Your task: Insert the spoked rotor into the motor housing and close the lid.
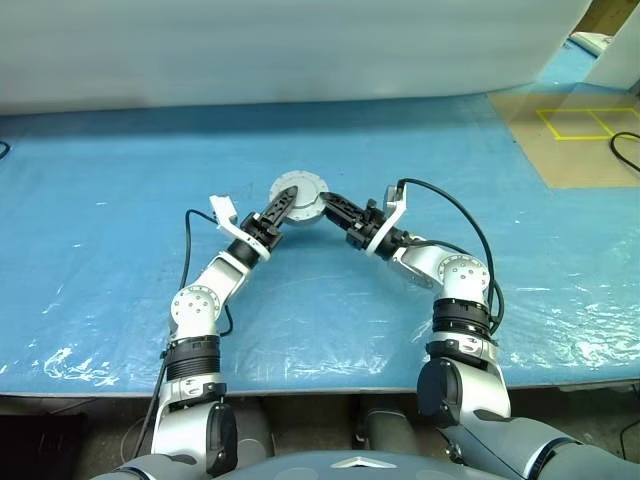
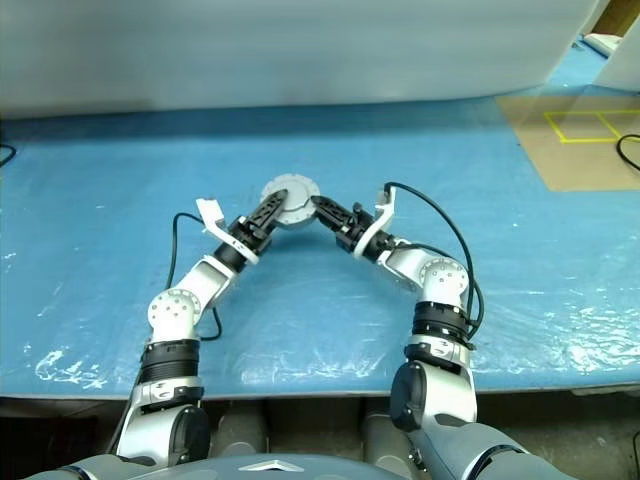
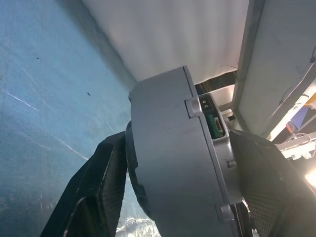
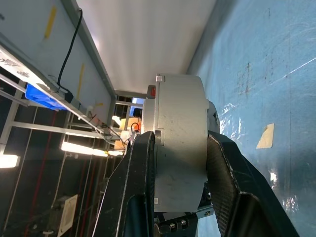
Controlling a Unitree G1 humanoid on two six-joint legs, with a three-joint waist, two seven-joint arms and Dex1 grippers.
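Motor housing (image 1: 299,198) hung above the blue table (image 1: 100,250), between my two arms, with its lid (image 4: 149,148) already folded shut against it, so I judged the spoked rotor to be inside, though I could not see it. My right fingers (image 4: 227,187) pinched the closed puck across its thickness, one on each flat face, to steady it, while my left fingers (image 3: 94,197) stood on either side of it from the other edge, not clearly pressing. Count: one housing, one lid, two grippers, no loose parts on the table.
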